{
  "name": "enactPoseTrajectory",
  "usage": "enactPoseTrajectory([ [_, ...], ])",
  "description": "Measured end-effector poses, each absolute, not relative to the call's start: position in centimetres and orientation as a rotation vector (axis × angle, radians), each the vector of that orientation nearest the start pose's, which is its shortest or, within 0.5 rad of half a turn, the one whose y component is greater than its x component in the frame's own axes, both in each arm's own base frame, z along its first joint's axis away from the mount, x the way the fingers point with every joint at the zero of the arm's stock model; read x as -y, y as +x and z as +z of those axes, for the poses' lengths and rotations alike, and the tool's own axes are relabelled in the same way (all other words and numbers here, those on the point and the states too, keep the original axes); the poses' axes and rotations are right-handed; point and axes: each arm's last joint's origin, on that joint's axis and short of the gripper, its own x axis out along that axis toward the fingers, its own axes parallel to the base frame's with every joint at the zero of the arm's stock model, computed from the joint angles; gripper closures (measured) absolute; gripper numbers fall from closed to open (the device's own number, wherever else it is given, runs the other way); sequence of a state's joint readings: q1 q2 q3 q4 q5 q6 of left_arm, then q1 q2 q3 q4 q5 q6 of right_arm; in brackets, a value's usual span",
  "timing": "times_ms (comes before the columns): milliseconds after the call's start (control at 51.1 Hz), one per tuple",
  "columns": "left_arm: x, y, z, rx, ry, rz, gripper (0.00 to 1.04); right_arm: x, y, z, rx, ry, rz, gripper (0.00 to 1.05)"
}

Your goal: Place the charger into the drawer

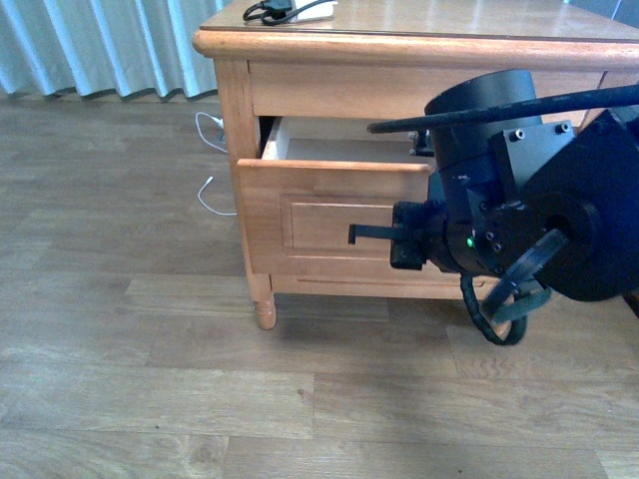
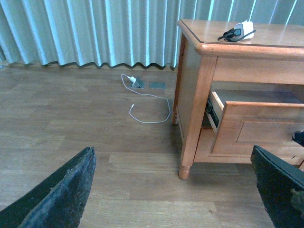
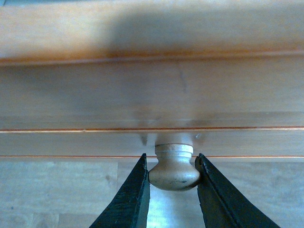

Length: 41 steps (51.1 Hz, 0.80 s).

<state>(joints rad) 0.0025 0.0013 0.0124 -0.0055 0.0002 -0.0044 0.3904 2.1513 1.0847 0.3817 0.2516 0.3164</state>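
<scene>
Nearest the lens in the right wrist view, the right claw (image 3: 172,164) is closed on the round wooden knob (image 3: 174,173), one black finger pressed to each side of it. The drawer (image 1: 329,215) stands partly out of the nightstand (image 1: 399,40), and a strip of its pale inside shows above the front panel. The left claw (image 2: 171,190) is spread wide and holds nothing, held high over the floor and well away from the furniture.

This looks like the opening step, with the drawer part way out. The gap seems narrow for a drop from above, so the next move probably calls for a straight, level pull on the knob, then letting go. After that a free claw has to go for the charger (image 2: 243,29).

That charger lies flat on the nightstand top, near the front edge and the left corner, above the drawer. Its long axis appears to run roughly along that front edge, with the black coiled cable at the end toward the robot's left. A thin white cable (image 2: 152,109) lies loose on the floor beside the nightstand.
</scene>
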Motion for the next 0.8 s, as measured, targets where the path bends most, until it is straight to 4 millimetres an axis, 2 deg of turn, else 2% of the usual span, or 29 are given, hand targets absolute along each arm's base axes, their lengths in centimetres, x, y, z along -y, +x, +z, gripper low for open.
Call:
enactPoseTrajectory([
  [235, 0.0, 9.7, 16.7, 0.006, -0.004, 0.002, 0.06, -14.5, 33.2, 8.2, -0.727, 0.098, 0.069, 0.8],
  [391, 0.0, 9.7, 16.7, 0.006, -0.004, 0.003, 0.06, -14.4, 30.8, 8.2, -0.749, 0.096, 0.082, 0.8],
  [469, 0.0, 9.7, 16.7, 0.006, -0.004, 0.002, 0.06, -14.3, 30.2, 8.2, -0.752, 0.098, 0.085, 0.8],
  [567, 0.0, 9.7, 16.7, 0.006, -0.004, 0.002, 0.06, -14.3, 29.7, 8.2, -0.757, 0.105, 0.086, 0.67],
  [665, 0.0, 9.7, 16.7, 0.006, -0.004, 0.002, 0.06, -14.2, 29.0, 8.6, -0.757, 0.114, 0.091, 0.48],
  [802, 0.0, 9.7, 16.7, 0.006, -0.004, 0.002, 0.06, -13.7, 28.1, 10.9, -0.725, 0.14, 0.111, 0.23],
])
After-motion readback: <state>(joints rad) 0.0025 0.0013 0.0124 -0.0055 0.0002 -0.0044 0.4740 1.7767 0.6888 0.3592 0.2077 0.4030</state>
